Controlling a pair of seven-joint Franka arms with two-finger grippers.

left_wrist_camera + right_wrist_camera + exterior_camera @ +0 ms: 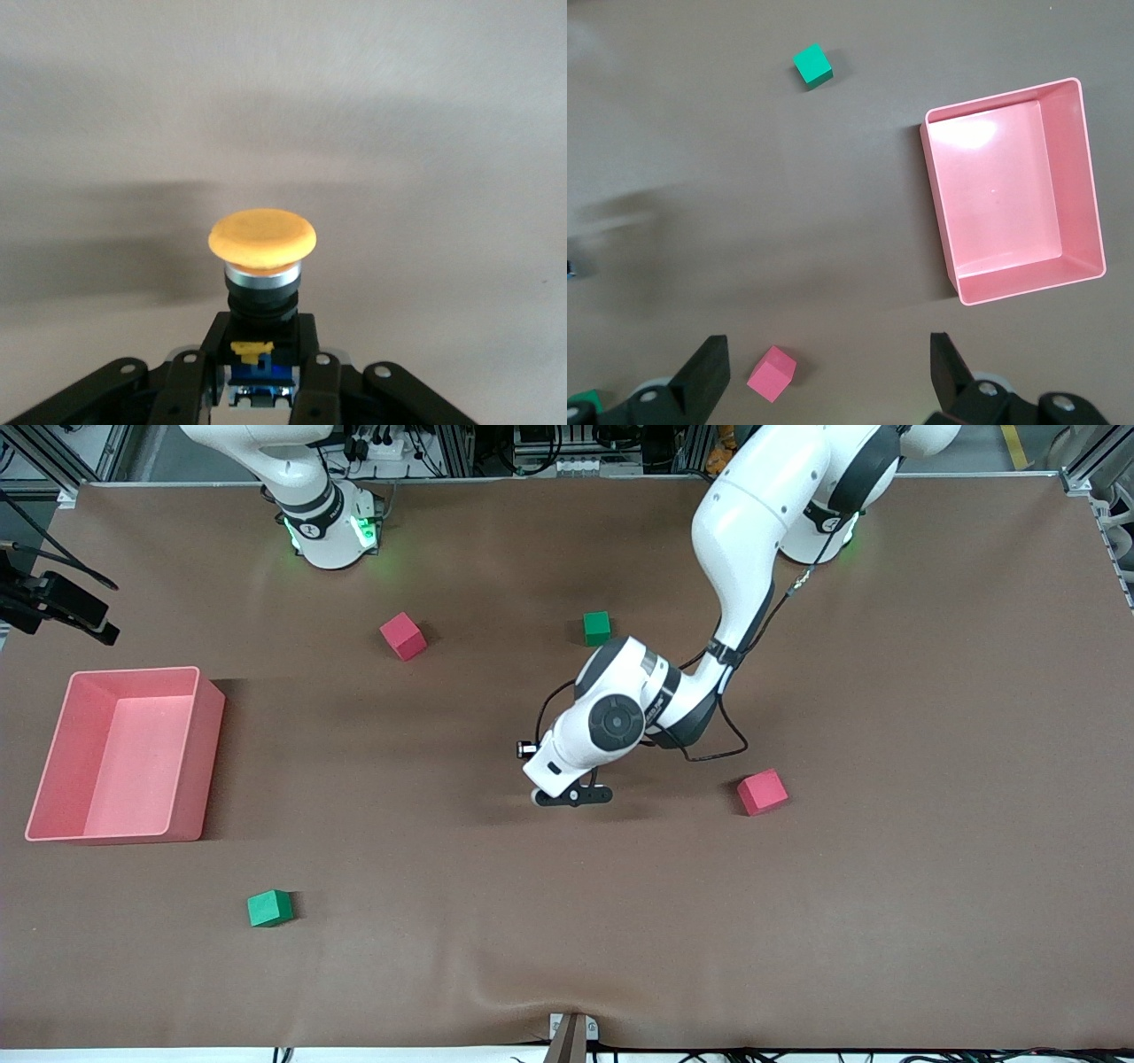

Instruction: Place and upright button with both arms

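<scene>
Orange-capped button between left gripper fingers

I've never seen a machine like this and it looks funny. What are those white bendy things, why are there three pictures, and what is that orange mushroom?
The white bendy things are two robot arms fixed to a brown table. Each ends in a gripper, a hand with two black fingers.

The big picture comes from a camera high above, facing the robots. The two small ones come from cameras on the arms' wrists.

The orange mushroom is a push button with a black-and-blue body. The left gripper is shut on that body, low over the middle of the table. The right gripper is open, holds nothing, and waits up high, looking down.

On the table lie two red cubes, two green cubes and an empty pink box toward the right arm's end.
</scene>
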